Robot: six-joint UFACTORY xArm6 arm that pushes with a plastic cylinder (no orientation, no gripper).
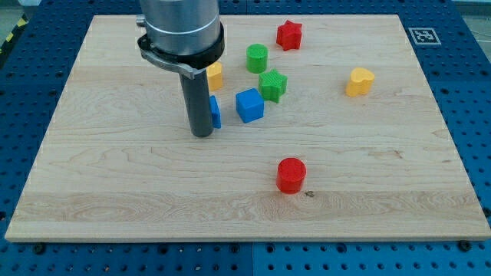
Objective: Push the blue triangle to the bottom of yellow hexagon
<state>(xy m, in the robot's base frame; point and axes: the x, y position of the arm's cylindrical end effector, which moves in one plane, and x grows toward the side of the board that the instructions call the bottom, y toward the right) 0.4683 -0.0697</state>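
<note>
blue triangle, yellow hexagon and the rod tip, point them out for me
blue triangle (pixel 215 112): camera view, visible right edge beside the rod.
yellow hexagon (pixel 215 75): camera view, exposed right part behind the arm.
my tip (pixel 202 134): camera view, rod's very bottom end.

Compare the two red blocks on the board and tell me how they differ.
The red star has a pointed outline; the red cylinder is round with a flat top. The red star sits near the view's top edge of the board, the red cylinder alone toward the view's bottom. The red star has the green cylinder close by; the red cylinder has no near neighbour. Both are red, of similar size, and lie far from my tip.
</note>
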